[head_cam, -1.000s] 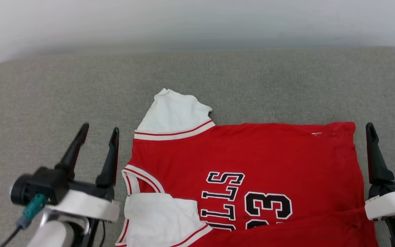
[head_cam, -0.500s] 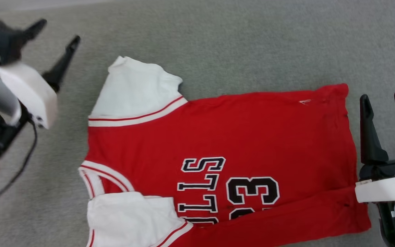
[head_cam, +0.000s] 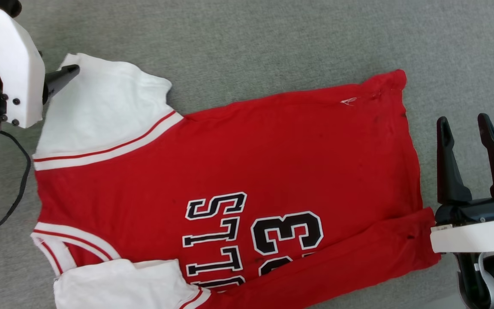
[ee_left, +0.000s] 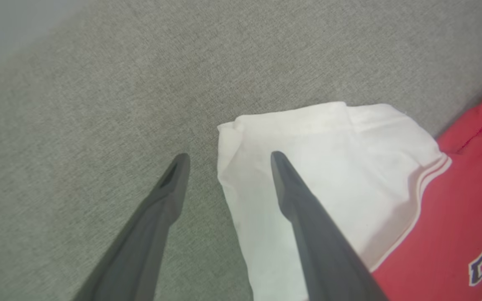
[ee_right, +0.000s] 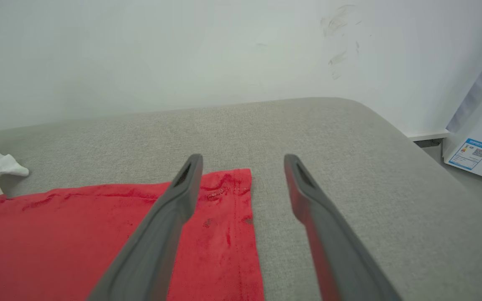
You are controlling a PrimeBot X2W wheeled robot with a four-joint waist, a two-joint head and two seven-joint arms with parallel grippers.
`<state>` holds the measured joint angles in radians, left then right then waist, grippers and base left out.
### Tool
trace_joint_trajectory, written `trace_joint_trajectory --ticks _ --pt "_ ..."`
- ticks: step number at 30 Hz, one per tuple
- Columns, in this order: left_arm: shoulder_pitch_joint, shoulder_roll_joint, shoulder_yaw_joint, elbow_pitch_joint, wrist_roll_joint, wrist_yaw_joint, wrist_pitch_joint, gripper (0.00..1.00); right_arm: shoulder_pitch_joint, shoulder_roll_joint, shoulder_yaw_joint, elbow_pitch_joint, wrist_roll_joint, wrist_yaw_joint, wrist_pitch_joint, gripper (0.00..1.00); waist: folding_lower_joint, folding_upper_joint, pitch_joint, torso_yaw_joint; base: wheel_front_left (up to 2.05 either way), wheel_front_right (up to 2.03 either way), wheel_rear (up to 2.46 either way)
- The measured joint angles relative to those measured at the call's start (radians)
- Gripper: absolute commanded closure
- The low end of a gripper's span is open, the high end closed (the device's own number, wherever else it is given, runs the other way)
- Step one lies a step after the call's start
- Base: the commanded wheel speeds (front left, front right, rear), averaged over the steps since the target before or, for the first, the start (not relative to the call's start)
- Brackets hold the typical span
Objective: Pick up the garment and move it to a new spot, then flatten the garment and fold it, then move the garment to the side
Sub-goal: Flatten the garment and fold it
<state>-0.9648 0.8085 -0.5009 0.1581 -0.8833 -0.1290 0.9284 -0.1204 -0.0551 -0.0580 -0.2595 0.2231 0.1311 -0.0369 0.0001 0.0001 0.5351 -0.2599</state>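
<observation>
The garment [head_cam: 230, 150], a red jersey with white sleeves and black lettering, lies spread on the grey cushion [head_cam: 272, 43]. Its lower edge is folded over in a red band [head_cam: 358, 257]. In the left wrist view my left gripper [ee_left: 229, 161] is open, straddling the outer edge of the far white sleeve [ee_left: 349, 159]: one finger over the sleeve, the other over bare cushion. One left finger [head_cam: 60, 77] shows at that sleeve's tip in the head view. My right gripper [head_cam: 463, 124] stands open beside the hem. In the right wrist view it [ee_right: 243, 161] straddles the hem corner [ee_right: 228, 184].
A black cable [head_cam: 19, 180] hangs from the left arm over the cushion. Beyond the cushion's far edge rises a pale wall [ee_right: 182, 54]. A white appliance with a blue label [ee_right: 471, 152] stands past the cushion's rounded right corner.
The head camera has tipped down, so the whole picture shifted. My left gripper went from beside the collar to the far sleeve's tip. The right gripper stays by the hem; both remain open.
</observation>
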Motion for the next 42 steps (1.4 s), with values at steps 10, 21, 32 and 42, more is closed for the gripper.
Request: trace_joint_trajectory --ticks 10,21,32,42 --pt "-0.043 0.021 -0.026 0.068 0.016 0.007 0.064 1.00 -0.004 0.002 0.009 0.041 0.015 0.000 -0.042 0.00 -0.0001 0.0000 0.064 -0.054 0.00 0.00 0.00" --pt "0.014 -0.028 -0.015 0.023 -0.003 0.005 -0.110 1.00 -0.028 -0.024 -0.010 0.065 -0.034 0.000 0.051 0.00 -0.0001 0.0000 0.020 -0.002 0.00 0.00 0.00" --pt "0.097 -0.012 -0.053 -0.202 0.010 0.001 -0.269 1.00 -0.075 -0.263 0.009 0.010 0.036 0.000 0.555 0.00 -0.0001 0.0000 -0.084 0.124 0.00 0.00 0.00" --pt "0.195 -0.006 -0.087 -0.408 0.046 0.001 -0.365 1.00 -0.205 -0.532 0.044 0.075 0.187 0.000 0.976 0.00 -0.0001 0.0000 -0.118 0.259 0.00 0.00 0.00"
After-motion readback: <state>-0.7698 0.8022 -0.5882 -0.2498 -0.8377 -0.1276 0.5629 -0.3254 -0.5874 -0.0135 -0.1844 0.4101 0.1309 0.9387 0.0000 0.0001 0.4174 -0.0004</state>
